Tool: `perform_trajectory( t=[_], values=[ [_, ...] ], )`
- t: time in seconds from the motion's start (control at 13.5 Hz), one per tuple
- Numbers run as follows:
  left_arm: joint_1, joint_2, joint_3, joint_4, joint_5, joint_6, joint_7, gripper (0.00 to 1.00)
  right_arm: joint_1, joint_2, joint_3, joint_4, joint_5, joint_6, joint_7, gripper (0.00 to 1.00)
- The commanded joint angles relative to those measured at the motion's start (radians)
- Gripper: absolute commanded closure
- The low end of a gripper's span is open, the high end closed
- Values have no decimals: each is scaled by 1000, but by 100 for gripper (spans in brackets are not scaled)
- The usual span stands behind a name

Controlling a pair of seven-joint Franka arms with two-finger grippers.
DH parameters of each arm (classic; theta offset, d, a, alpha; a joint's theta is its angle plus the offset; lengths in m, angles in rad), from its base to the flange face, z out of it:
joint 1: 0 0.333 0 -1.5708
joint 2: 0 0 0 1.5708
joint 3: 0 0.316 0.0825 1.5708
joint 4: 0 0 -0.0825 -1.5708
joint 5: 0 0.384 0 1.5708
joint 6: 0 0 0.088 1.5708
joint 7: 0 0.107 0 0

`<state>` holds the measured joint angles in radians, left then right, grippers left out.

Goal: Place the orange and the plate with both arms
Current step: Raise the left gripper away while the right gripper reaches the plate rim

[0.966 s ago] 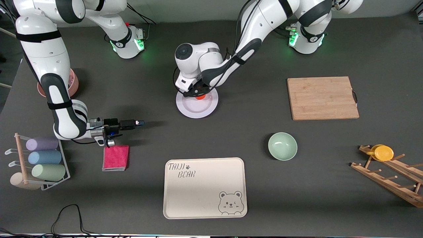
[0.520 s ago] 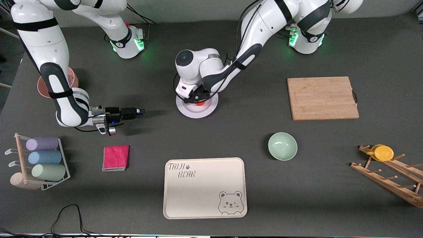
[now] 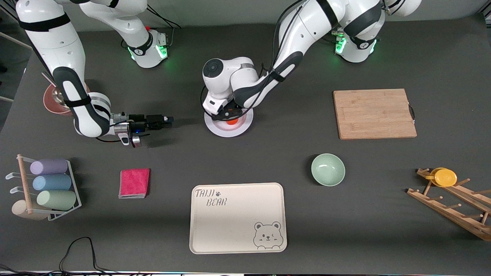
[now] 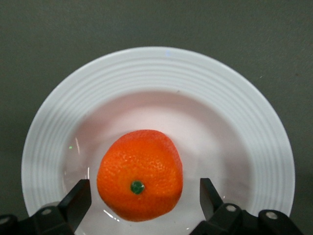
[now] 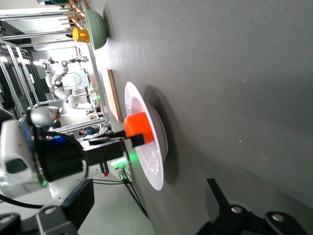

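Resting in the shallow centre of the plate (image 4: 161,73), the orange (image 4: 140,174) is round with dimpled bright skin, its small green stem button facing up toward the left wrist camera; no long axis to speak of.

Plate: white, glossy, circular, wide rim with fine concentric ridges; lies flat on the dark grey matte counter (image 3: 291,161), farther from the front camera than the cream bear-printed tray (image 3: 238,217). Part of its rim is covered by the left arm in the front view.

Left pincer (image 4: 145,201): black fingers spread wide, one at each side of the orange, gaps showing on both sides; finger bases cut off by the picture edge.

Right pincer (image 3: 168,119): black, pointing level toward the plate from the right arm's end, low over bare counter, apart from the rim. Its fingers stand open.

Pink folded cloth (image 3: 134,183): soft, square, nearer the front camera than the right pincer.

Pale green bowl (image 3: 328,169): smooth, round.
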<state>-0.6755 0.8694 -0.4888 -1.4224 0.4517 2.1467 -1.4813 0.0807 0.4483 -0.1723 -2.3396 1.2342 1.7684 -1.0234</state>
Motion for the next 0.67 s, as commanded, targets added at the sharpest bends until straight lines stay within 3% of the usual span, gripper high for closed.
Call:
perform_trajectory(
  t=[0.0,0.3,0.59],
  values=[
    [20,-85,-28,16,-10,-129,42,0,16,-33,-1,-66,63,23,-63,0],
    [287,-313,-203,-13,-178,-376,206,0,83,-39,-1,-104,143,58,-86,0],
    [543,-536,-231,-23,-324,-542,405,0,157,-39,-1,-133,261,86,-112,0]
  ],
)
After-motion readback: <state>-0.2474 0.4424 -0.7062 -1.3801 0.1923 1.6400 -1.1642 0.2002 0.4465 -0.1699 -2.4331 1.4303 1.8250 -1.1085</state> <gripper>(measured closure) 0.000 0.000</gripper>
